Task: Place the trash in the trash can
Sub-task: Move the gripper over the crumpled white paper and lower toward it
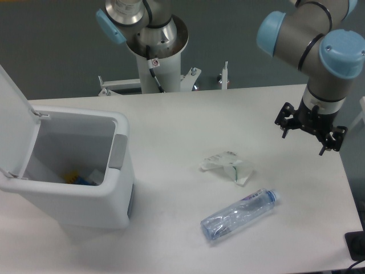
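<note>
Two bits of trash lie on the white tabletop [171, 120]. The wrapper [227, 165] is a crumpled white scrap with small green marks, folded up into a low tent near the middle of the surface. Just in front of it and a little to the right, but not touching, lies the bottle [239, 214], clear plastic, crushed flat in places, with a blue cap at its upper right end and a label band near the neck. It rests on its side, slanting, quite close to the front edge of the tabletop.

The trash can [80, 200] stands at the left, a big white rectangular bin with its flip lid [14, 125] thrown back and upright, the mouth wide open. A grey panel [118, 151] sits on the side facing the trash. Something small, yellow and blue, shows at the bottom inside.

The gripper [309, 130] hangs over the right side of the tabletop, above and right of the wrapper, holding nothing. Its fingers are spread apart. Bare tabletop runs between the trash and the can.
</note>
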Robot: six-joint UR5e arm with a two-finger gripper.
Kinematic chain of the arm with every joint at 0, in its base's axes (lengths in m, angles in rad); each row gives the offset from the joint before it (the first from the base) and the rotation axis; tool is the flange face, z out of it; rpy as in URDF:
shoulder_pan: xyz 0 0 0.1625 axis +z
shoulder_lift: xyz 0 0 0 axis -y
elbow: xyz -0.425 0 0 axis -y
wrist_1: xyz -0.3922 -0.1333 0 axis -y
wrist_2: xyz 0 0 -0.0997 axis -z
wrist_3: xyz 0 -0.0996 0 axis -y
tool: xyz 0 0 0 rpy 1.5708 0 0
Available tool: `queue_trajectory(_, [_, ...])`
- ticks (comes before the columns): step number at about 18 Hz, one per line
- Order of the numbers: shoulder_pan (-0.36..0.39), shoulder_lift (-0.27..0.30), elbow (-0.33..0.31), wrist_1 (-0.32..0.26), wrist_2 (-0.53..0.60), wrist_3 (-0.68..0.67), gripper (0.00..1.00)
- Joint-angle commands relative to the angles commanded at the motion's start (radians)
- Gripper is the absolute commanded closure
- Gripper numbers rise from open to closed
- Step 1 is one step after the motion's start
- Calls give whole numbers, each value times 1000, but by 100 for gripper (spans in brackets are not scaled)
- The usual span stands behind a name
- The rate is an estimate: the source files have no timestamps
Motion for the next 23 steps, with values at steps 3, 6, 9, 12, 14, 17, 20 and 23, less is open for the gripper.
queue_trajectory(3, [-14,5,-12,0,-3,-12,0])
queue_trajectory(6, [-28,17,-31,0,-9,-11,0])
queue_trajectory(9, [-51,37,-92,12,-12,-12,0])
queue_trajectory(12, [-51,80,-167,20,-32,-20,0])
queue_trajectory(14, [-52,119,-254,78,-43,-20,0])
queue_trajectory(17, [-61,130,-366,185,-43,-15,0])
queue_trajectory(20, [-101,112,-379,219,-40,-23,0])
queue_trajectory(23, [-110,95,-380,233,-40,-20,0])
